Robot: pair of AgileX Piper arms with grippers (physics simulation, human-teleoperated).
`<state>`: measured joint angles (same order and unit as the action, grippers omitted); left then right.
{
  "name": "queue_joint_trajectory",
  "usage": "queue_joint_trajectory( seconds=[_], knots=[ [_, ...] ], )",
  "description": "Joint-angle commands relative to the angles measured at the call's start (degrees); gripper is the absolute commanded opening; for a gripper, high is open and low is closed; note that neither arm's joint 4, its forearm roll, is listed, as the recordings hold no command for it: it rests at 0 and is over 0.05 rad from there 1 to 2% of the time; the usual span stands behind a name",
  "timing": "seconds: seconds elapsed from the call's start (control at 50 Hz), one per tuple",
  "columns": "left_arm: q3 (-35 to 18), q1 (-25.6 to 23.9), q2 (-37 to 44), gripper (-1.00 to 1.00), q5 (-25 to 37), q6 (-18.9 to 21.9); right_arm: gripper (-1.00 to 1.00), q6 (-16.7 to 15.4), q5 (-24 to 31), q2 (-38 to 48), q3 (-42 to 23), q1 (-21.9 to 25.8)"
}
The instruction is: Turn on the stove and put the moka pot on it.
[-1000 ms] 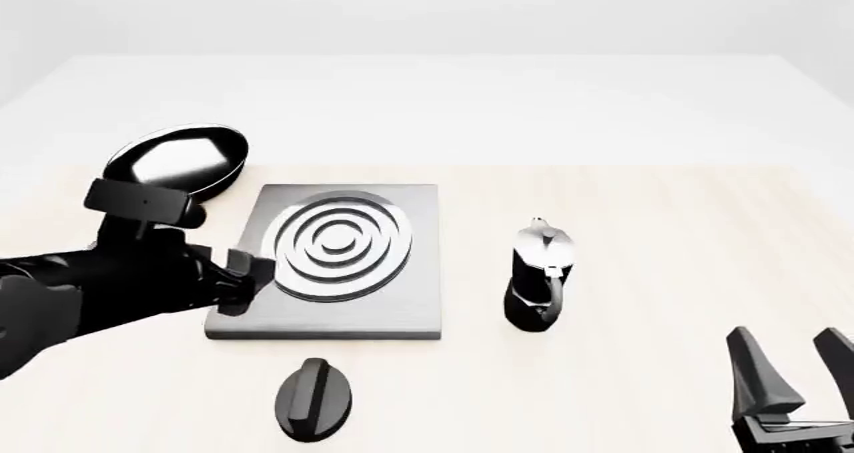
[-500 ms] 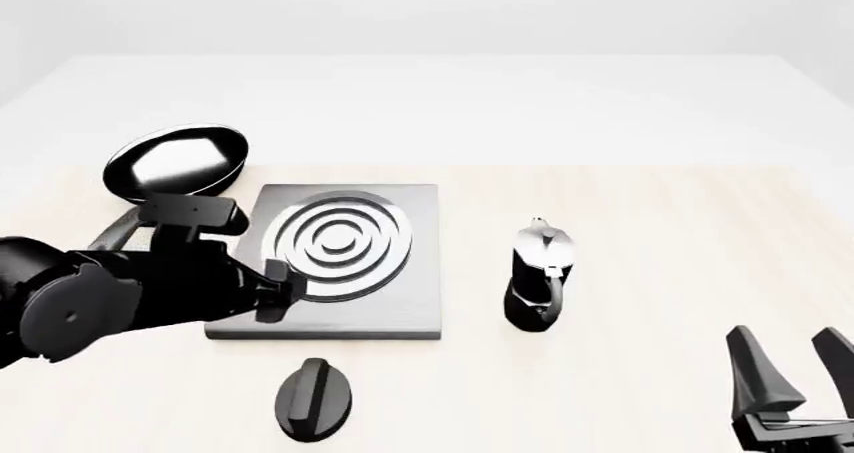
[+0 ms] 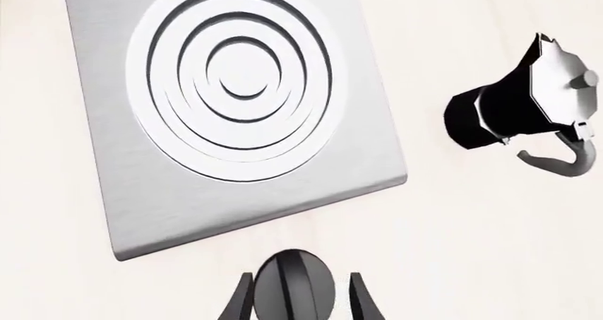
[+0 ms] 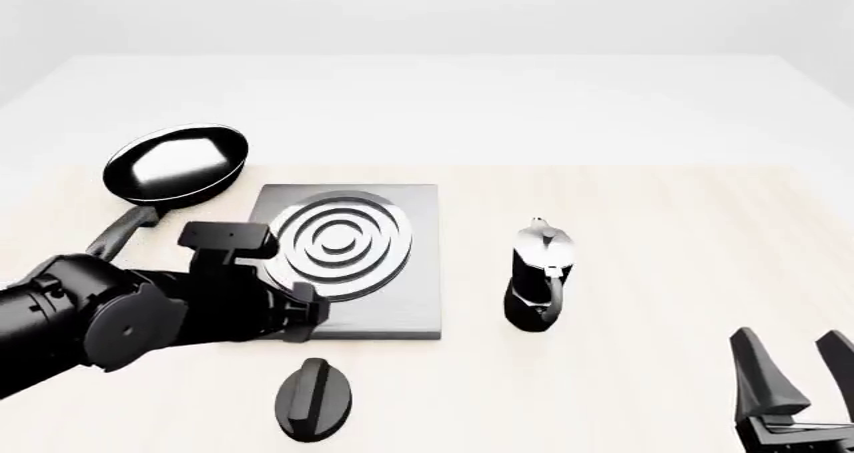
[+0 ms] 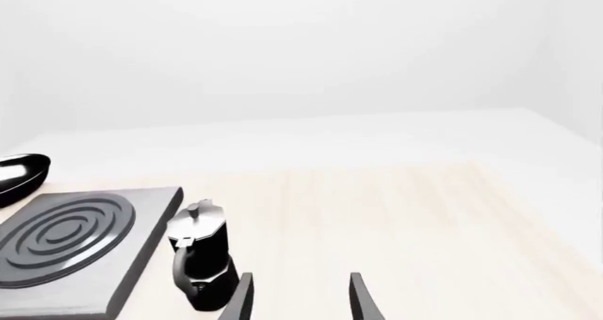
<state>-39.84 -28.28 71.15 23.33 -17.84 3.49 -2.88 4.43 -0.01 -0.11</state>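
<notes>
The stove [image 4: 411, 295] is a grey square slab with silver ring burner, left of centre; its separate black knob [image 4: 315, 398] lies on the table in front of it. The black moka pot [image 4: 539, 273] with silver lid stands upright to the stove's right. My left gripper [image 4: 306, 311] hovers open over the stove's front edge, just behind the knob. In the left wrist view the knob [image 3: 294, 290] shows between the open fingers [image 3: 241, 302], with the stove [image 3: 104, 143] and moka pot [image 3: 516, 104] beyond. My right gripper [image 4: 798, 373] stands open at the front right, holding nothing.
A black frying pan [image 4: 176, 161] lies behind and left of the stove, handle pointing toward the front. In the right wrist view, the moka pot [image 5: 200, 260], stove [image 5: 141, 263] and pan edge [image 5: 19, 175] sit to the left of the right gripper [image 5: 299, 302].
My left arm has swung rightward and toward the front, from the stove's left edge to over its front edge near the knob. The right arm has not moved.
</notes>
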Motion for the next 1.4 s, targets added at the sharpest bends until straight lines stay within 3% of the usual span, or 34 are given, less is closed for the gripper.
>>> queue_joint_trajectory(
  seconds=[0.02,0.22,0.52,1.4],
  knots=[
    [0.67,0.16,3.2,1.0,-2.47,-0.04,1.0,0.05,0.8,-1.15,0.0,-0.45],
    [1.98,-0.37,5.68,1.0,-4.89,-0.32,1.0,0.3,0.59,-0.83,0.0,-0.4],
    [4.48,-3.91,8.14,1.0,-8.05,-4.21,1.0,0.43,0.66,-0.91,0.0,-0.27],
    [5.32,-3.68,14.93,1.0,-13.06,-3.65,1.0,1.75,1.42,-2.2,0.0,-0.24]
  ],
)
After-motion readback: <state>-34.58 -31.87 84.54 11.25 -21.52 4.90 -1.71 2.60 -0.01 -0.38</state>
